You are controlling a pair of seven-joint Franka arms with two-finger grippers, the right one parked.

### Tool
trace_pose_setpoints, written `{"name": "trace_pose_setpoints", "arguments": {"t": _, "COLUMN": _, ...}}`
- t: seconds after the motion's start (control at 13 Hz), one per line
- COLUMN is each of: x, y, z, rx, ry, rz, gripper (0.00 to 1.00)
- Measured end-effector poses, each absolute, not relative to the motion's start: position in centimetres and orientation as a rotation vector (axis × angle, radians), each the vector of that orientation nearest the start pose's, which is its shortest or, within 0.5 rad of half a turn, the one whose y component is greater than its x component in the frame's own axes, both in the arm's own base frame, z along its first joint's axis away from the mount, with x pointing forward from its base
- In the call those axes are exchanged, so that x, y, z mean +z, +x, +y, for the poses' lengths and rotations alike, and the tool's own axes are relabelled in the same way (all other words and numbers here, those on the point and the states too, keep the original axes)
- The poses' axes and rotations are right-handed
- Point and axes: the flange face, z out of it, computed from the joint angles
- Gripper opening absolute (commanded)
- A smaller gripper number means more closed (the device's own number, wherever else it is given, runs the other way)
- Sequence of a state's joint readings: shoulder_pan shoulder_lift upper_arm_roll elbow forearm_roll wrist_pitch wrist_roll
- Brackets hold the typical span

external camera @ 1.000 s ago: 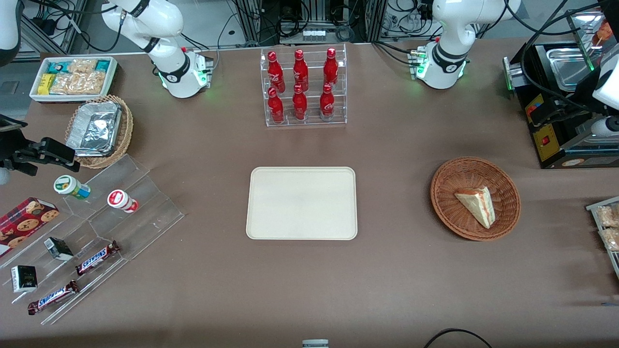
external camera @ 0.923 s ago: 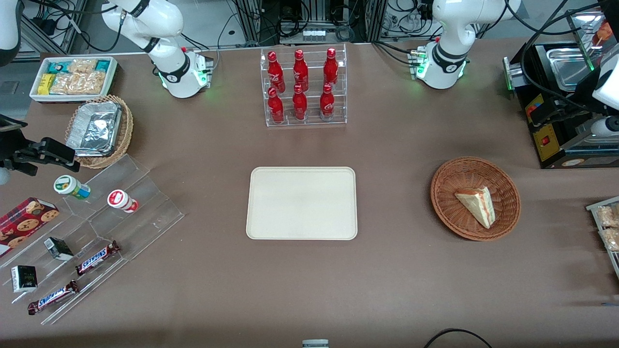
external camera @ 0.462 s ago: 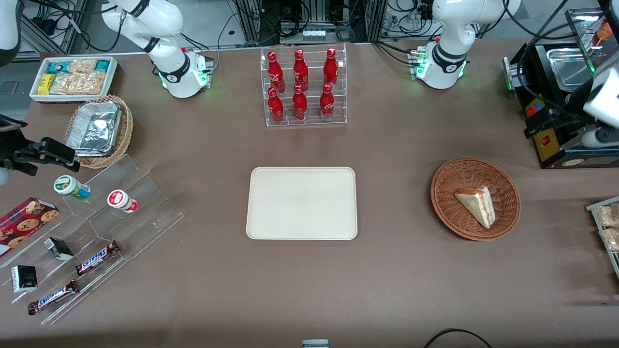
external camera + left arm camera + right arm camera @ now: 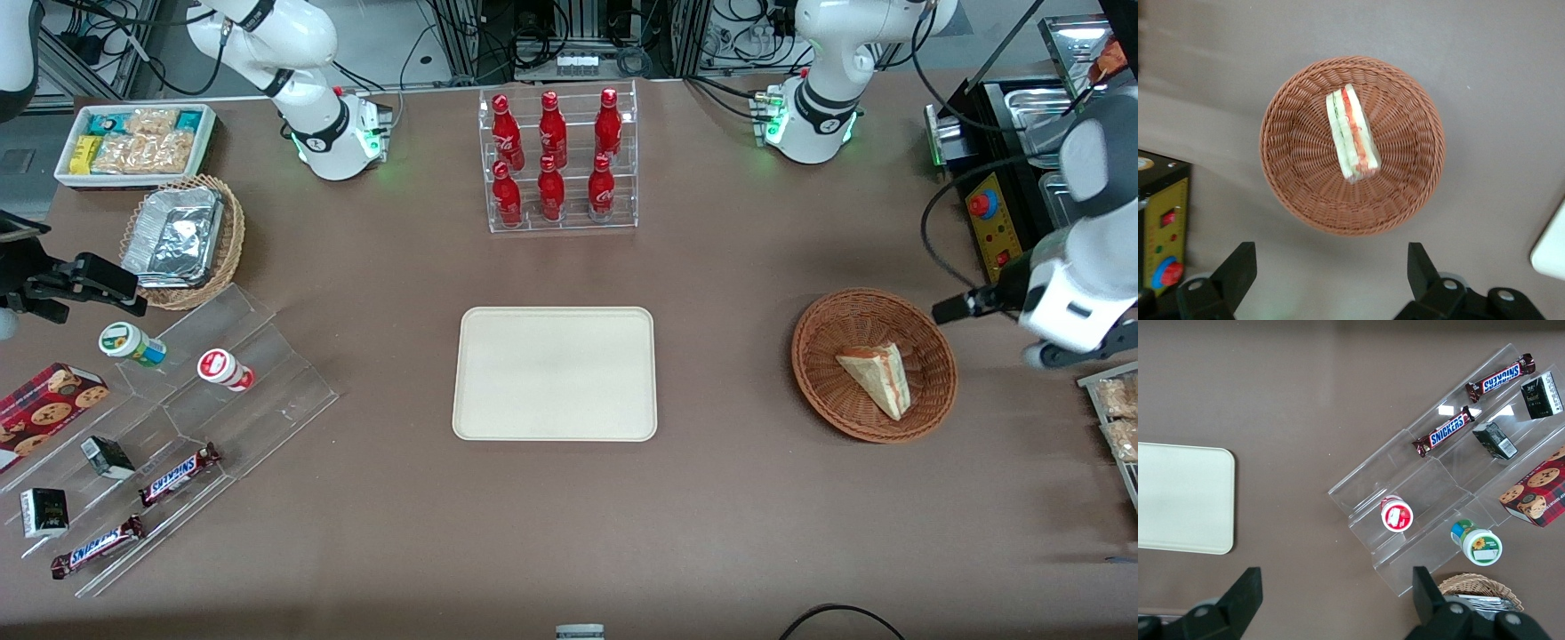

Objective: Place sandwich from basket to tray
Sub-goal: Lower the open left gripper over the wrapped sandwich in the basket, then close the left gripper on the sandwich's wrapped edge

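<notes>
A: Above the counter point(image 4: 729, 498), toward the working arm's end, the tool point(image 4: 1328, 270) is hovering near the basket point(image 4: 1288, 177), fingers point(image 4: 1238, 270) spread wide, gripping nothing.

B: Sandwich?

A: The sandwich point(image 4: 1351, 133) is lying in the basket, untouched. The tray point(image 4: 555, 373) is sitting mid-counter with nothing on it, well apart from the basket toward the parked arm's end.

B: Step?

A: Reach phase, I'm judging; pick not yet done.

B: Next?

A: Probably centring over the sandwich, lining the fingers across its bread faces, dropping inside the basket rim, closing gently. Soft bread, so easy squeeze.
</notes>
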State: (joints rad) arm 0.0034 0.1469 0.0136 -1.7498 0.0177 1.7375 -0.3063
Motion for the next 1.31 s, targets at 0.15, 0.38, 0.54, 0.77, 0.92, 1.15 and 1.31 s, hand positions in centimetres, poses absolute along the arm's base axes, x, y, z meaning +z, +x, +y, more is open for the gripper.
{"name": "trace_pose_setpoints", "arguments": {"t": 0.15, "x": 43.8, "y": 58.9, "z": 1.1, "rx": 0.204, "ry": -3.020, "rz": -0.651, "gripper": 1.00}}
{"name": "trace_pose_setpoints", "arguments": {"t": 0.38, "x": 39.9, "y": 58.3, "z": 1.1, "rx": 0.162, "ry": -2.991, "rz": -0.786, "gripper": 1.00}}
{"name": "trace_pose_setpoints", "arguments": {"t": 0.54, "x": 38.1, "y": 57.9, "z": 1.6, "rx": 0.121, "ry": -2.977, "rz": -0.864, "gripper": 1.00}}
{"name": "trace_pose_setpoints", "arguments": {"t": 0.77, "x": 34.9, "y": 56.9, "z": 2.3, "rx": 0.032, "ry": -2.961, "rz": -0.975, "gripper": 1.00}}
{"name": "trace_pose_setpoints", "arguments": {"t": 0.92, "x": 32.9, "y": 56.0, "z": 2.2, "rx": 0.003, "ry": -2.956, "rz": -1.012, "gripper": 1.00}}
{"name": "trace_pose_setpoints", "arguments": {"t": 1.15, "x": 30.9, "y": 55.7, "z": 2.0, "rx": -0.014, "ry": -2.946, "rz": -1.051, "gripper": 1.00}}
{"name": "trace_pose_setpoints", "arguments": {"t": 1.31, "x": 29.7, "y": 55.9, "z": 1.6, "rx": -0.015, "ry": -2.941, "rz": -1.070, "gripper": 1.00}}
